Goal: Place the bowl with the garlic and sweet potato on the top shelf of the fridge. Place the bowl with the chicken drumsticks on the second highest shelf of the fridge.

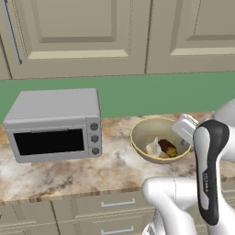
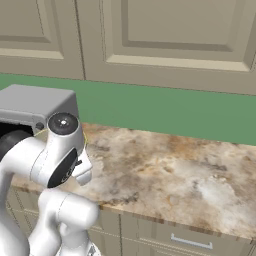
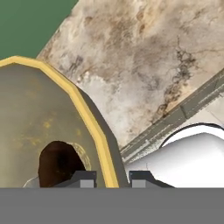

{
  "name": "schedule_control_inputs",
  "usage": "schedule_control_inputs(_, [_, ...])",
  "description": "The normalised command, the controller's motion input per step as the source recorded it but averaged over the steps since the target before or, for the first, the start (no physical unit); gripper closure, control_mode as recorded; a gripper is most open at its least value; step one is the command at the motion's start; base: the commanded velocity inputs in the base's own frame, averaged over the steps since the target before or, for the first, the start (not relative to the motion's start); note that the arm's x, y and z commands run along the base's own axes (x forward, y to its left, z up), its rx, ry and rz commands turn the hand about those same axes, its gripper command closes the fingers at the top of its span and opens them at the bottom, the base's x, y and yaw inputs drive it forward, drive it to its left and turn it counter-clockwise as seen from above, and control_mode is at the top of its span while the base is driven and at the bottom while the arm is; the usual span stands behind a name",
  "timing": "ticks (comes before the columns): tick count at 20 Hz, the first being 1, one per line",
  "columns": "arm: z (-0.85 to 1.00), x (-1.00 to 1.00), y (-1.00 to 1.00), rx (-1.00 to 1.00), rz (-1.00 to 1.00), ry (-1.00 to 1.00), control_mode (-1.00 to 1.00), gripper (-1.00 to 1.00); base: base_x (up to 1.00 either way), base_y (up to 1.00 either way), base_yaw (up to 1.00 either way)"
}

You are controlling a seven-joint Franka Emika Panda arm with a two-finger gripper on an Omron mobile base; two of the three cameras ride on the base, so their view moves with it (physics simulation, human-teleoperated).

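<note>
At the marbled counter [image 1: 69, 176], right of the grey toaster oven [image 1: 55, 124], is the bowl with garlic and sweet potato [image 1: 147, 133]. Tan-yellow rim, olive inside. Garlic [image 1: 153, 148] and sweet potato [image 1: 168, 148] lie together at the bottom, touching.

Gripper [image 3: 113, 178] at the bowl's right rim. Hand view: one dark finger tip [image 3: 83, 178] inside the wall, the other outside, yellow rim running between them. Jaws narrowed onto the wall; reads as a pinch on the rim, bowl held by its edge.

Bowl looks tilted toward the camera in the left base view; whether its base is off the counter, cannot tell.

Handling, as judgement:
- Rigid, thin-walled; rim is the only place these fingers can take it, since the bowl is wider than the hand.
- Edge grip is off-centre, so the bowl will want to droop or swing about the pinch. Glazed look suggests a slippery wall.
- Contents loose, light; both will roll to the low side if tilted. Keep it level, carry slow.

Fridge not in these views; top-shelf placement not yet done.
</note>
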Motion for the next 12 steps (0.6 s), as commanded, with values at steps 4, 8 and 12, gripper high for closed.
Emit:
schedule_control_inputs(4, [0.00,-0.04,0.00,0.00,0.00,0.00,1.00,1.00,-0.59,0.05,0.08])
schedule_control_inputs(8, [0.00,0.00,0.00,0.00,0.00,0.00,1.00,1.00,-1.00,0.49,0.35])
schedule_control_inputs(12, [0.00,0.00,0.00,0.00,0.00,0.00,1.00,1.00,-1.00,0.90,0.49])
